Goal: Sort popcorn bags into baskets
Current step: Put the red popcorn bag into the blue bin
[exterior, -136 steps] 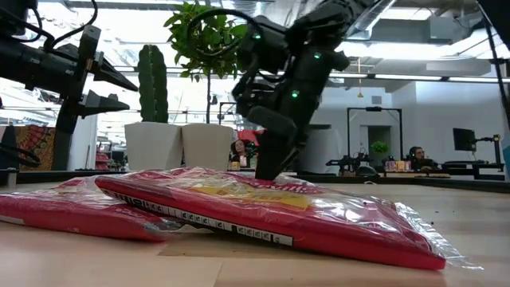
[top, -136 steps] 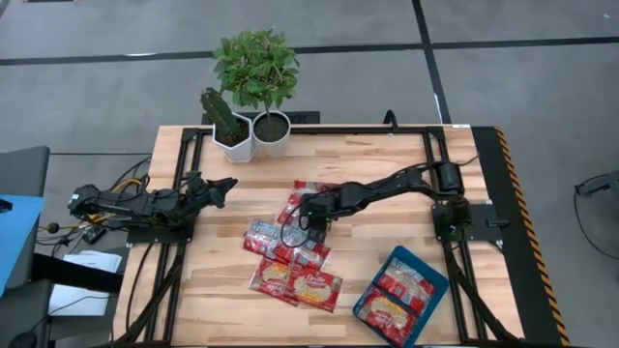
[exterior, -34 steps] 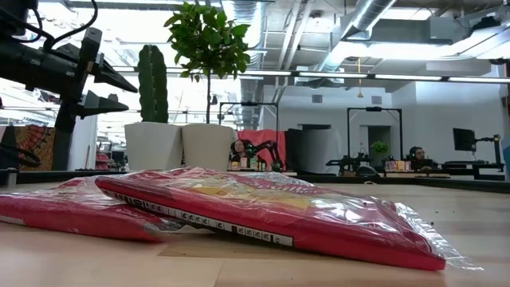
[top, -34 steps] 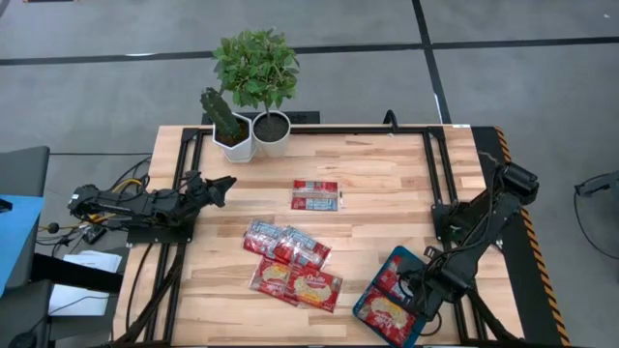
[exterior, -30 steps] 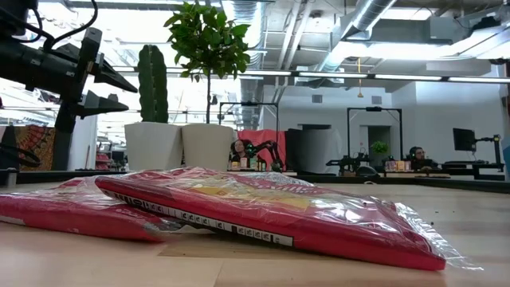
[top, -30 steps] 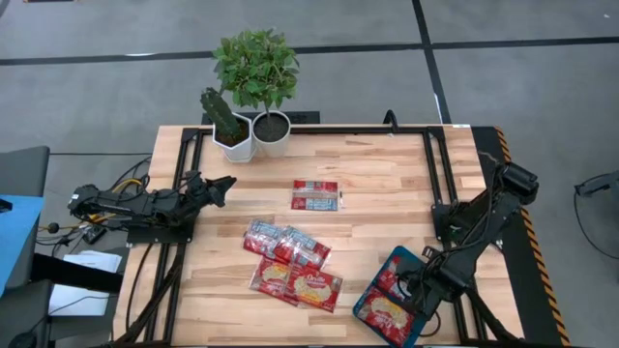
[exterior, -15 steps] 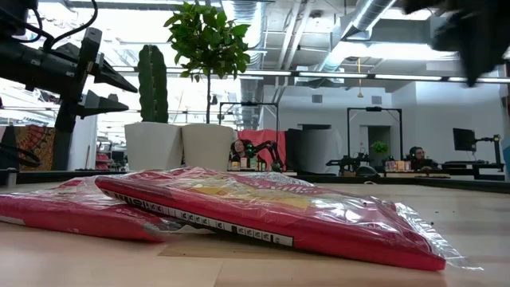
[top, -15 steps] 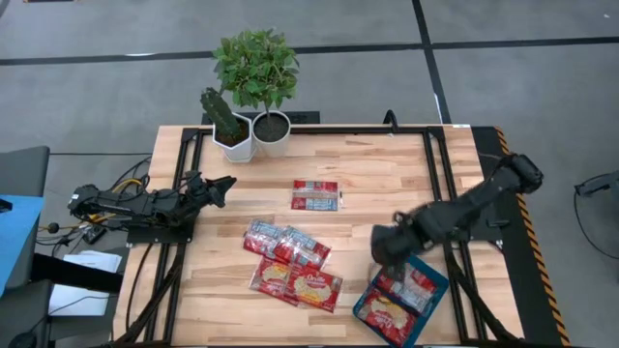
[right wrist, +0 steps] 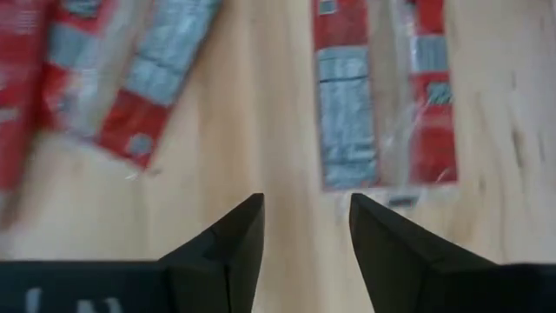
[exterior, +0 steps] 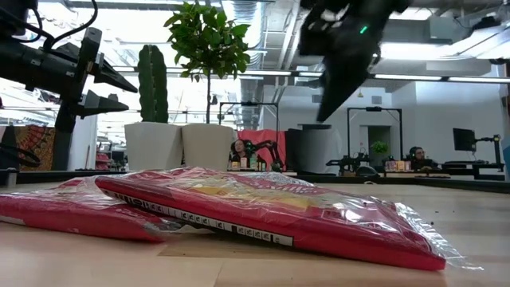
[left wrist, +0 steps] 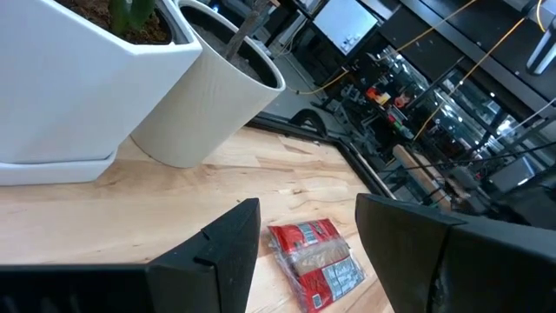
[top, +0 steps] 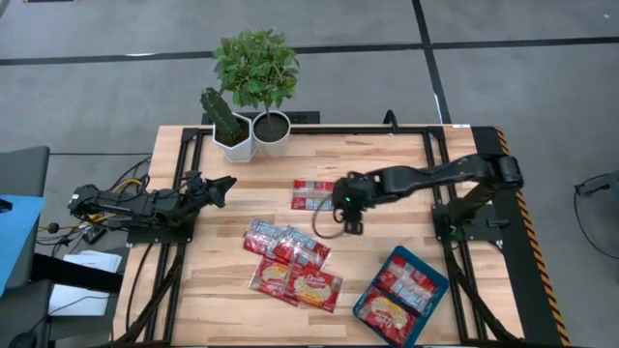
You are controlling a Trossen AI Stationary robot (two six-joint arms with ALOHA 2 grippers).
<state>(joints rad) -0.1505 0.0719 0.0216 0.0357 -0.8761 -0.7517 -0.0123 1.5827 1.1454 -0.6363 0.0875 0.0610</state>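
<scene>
The right gripper [top: 350, 215] hangs over the middle of the table [top: 387, 169], its fingers [right wrist: 228, 252] parted with nothing between them, bare wood showing in the gap. A single popcorn bag [top: 316, 194] lies flat at about ten o'clock from it, close by but not touched. Down at about seven o'clock from the gripper sits a loose cluster of popcorn bags [top: 290, 263], some overlapping. The teal basket [top: 428, 270] rests toward the table's five o'clock corner, with packets [top: 397, 298] lying inside it. The left gripper [top: 222, 184] waits at the table's nine o'clock edge, fingers [left wrist: 217, 248] spread and empty, pointed toward the lone bag. Two white plant pots [top: 253, 135] stand at the eleven o'clock edge
</scene>
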